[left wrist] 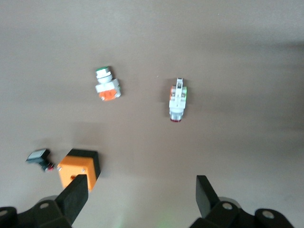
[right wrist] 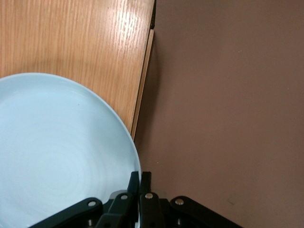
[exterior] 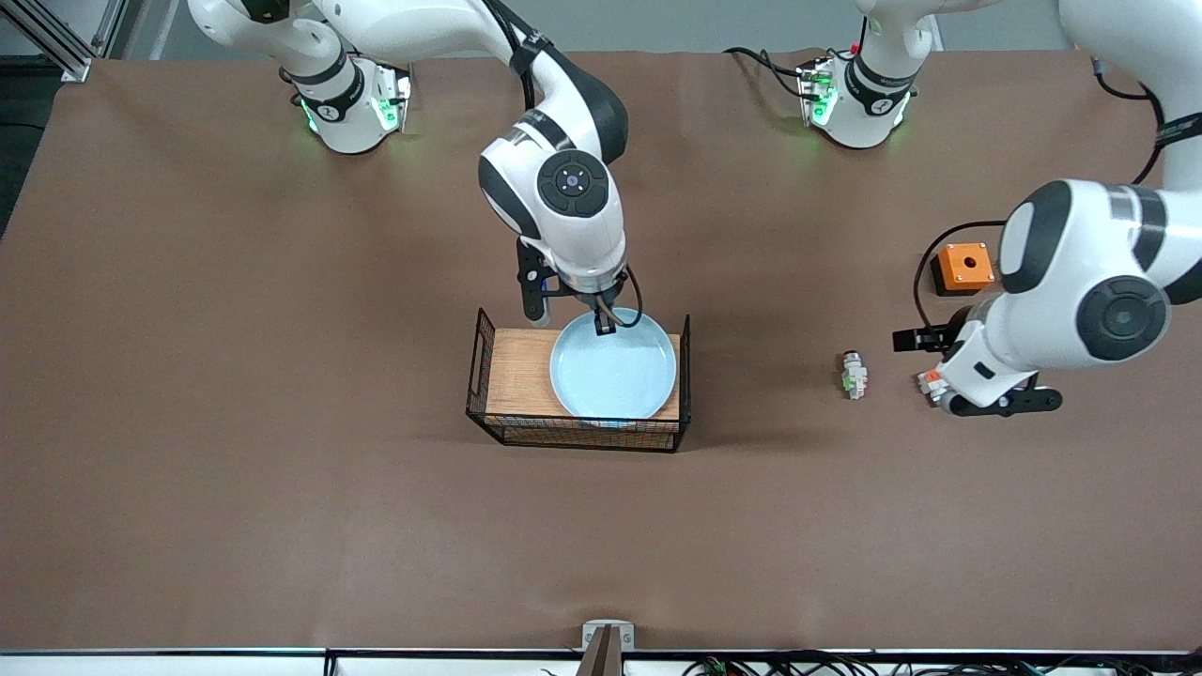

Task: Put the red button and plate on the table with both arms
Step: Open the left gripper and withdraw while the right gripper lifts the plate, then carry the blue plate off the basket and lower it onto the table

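The plate (exterior: 612, 366) lies on the wooden top of a black wire basket (exterior: 488, 349) near the middle of the table (exterior: 235, 488), taking up the half of the wood toward the left arm's end. The right gripper (exterior: 604, 322) sits at the plate's rim on the edge farthest from the front camera, its fingers (right wrist: 134, 186) drawn narrow and pinched on that rim (right wrist: 137, 164), one inside the plate and one outside. Toward the left arm's end of the table, the red button (exterior: 854, 374) lies on its side on the bare brown sheet, well apart from the basket. The left gripper (left wrist: 142, 192) hovers with fingers (left wrist: 75, 197) spread wide and nothing between them; in its wrist view the red button (left wrist: 177, 99) lies out ahead of the fingertips, apart from them. A similar small part with an orange patch (left wrist: 107, 86) lies beside the button, and an orange box (exterior: 965, 267) stands just by one fingertip.
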Controlling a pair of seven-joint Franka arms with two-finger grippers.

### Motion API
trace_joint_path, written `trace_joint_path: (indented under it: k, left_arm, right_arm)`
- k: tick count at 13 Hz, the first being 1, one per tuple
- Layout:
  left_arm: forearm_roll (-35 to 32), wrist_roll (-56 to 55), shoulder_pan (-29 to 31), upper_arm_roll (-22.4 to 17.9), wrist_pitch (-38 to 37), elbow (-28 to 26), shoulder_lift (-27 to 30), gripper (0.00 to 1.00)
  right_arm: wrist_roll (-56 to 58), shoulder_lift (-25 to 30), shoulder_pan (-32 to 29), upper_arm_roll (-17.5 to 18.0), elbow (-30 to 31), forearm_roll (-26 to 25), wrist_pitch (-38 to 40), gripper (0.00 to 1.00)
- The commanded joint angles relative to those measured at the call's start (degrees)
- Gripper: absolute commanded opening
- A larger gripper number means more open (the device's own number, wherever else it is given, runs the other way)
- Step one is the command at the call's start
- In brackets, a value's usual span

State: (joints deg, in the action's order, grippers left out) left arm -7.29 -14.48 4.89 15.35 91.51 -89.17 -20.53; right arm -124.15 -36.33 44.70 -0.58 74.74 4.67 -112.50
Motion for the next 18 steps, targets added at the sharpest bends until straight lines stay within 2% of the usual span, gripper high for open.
trace_joint_path:
  k: [1, 6, 10, 13, 15, 18]
  left_arm:
    - [1.1, 0.3, 1.3, 0.1, -5.2, 3.9, 1.9, 1.00]
    - [3.7, 0.2, 2.0, 0.0, -5.5, 5.1, 5.9, 1.00]
    - [4.7, 0.8, 5.6, 0.2, -8.8, 6.3, 8.8, 1.00]
    - [8.1, 1.3, 9.5, 0.1, -11.6, 6.3, 13.7, 1.00]
    - [8.4, 5.0, 10.5, 0.0, -12.2, 3.5, 17.5, 1.00]
    - [8.3, 13.6, 11.4, 0.2, -6.9, -3.1, 22.1, 1.00]
  right_arm:
    - [1.1, 0.6, 0.1, -0.6, -0.6, 1.1, 1.9, 0.00]
    - [3.7, 2.6, -0.6, -0.2, -2.7, 1.4, 10.9, 0.00]
    - [5.6, 5.6, -1.5, -0.3, -5.5, 5.4, 19.3, 0.00]
    - [7.9, 6.8, -2.9, -0.3, -11.5, 8.8, 26.2, 0.00]
    - [17.7, 9.9, -4.7, -0.4, -12.5, 8.9, 30.4, 0.00]
    - [38.8, 14.0, -9.4, -1.3, -12.3, 8.2, 37.2, 0.00]
